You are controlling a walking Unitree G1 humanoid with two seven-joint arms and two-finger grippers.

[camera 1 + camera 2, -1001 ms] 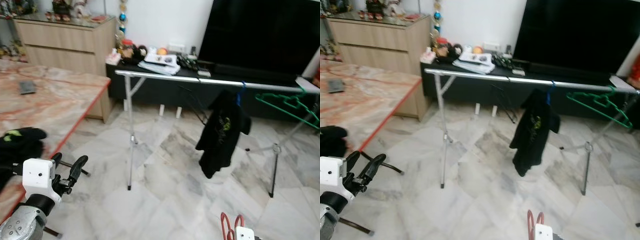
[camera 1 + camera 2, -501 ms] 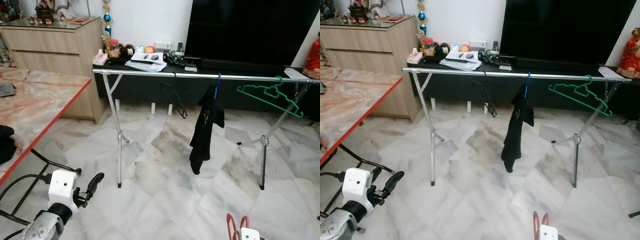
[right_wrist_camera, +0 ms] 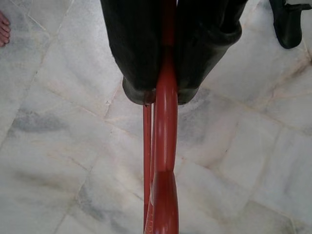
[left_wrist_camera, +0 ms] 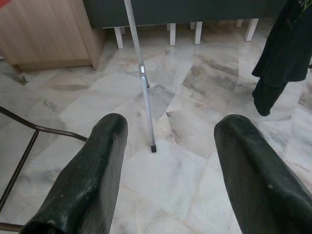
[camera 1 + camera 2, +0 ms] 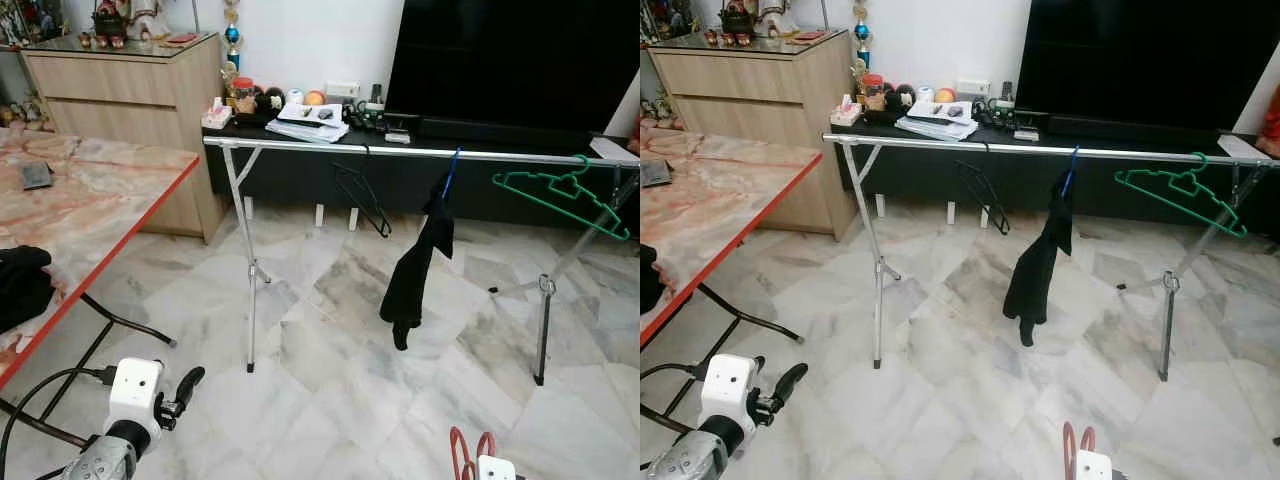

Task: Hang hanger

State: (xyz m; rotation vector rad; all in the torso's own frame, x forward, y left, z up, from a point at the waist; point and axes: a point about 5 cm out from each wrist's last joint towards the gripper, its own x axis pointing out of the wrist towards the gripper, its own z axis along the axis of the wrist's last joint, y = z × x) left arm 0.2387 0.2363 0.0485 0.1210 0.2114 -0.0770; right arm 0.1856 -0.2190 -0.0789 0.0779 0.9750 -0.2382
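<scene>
A long silver metal drying rail on folding legs (image 5: 300, 146) runs across the marble tile floor (image 5: 330, 400), straight ahead. On it hang a thin black wire hanger (image 5: 362, 198) near the middle, a black garment on a blue hanger (image 5: 418, 268) to its right, and a green plastic hanger (image 5: 565, 190) at the far right end. Behind the rail sits a low black TV console (image 5: 300, 165) (a large black television (image 5: 510, 65) on top). Left of the console stands a light wooden cabinet (image 5: 130, 90); nearer, at left, a marble-topped table with a red edge (image 5: 90, 200).
</scene>
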